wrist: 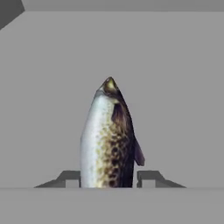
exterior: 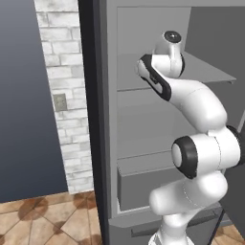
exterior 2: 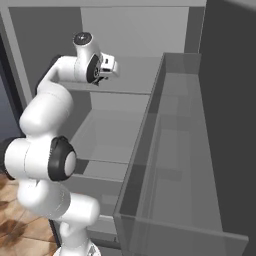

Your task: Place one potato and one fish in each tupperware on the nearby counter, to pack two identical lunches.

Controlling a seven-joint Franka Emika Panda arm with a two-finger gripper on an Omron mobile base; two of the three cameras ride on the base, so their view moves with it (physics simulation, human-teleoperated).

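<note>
Hand view: I had the hand (wrist: pixel 108 179) reaching into the open fridge, its two fingertips (wrist: pixel 70 178) set narrow on either flank of the fish (wrist: pixel 107 140), apparently touching it; whether the grip carried weight I could not tell. The fish lay lengthwise along the hand's axis, its far end pointing toward the back wall, which suited a pinch across its narrow body. It rested mid-shelf (wrist: pixel 183 87), well apart from the side walls, with bare grey shelf all around. Right base view: the open door (exterior 2: pixel 170 165) bounded my way out on the right.
</note>
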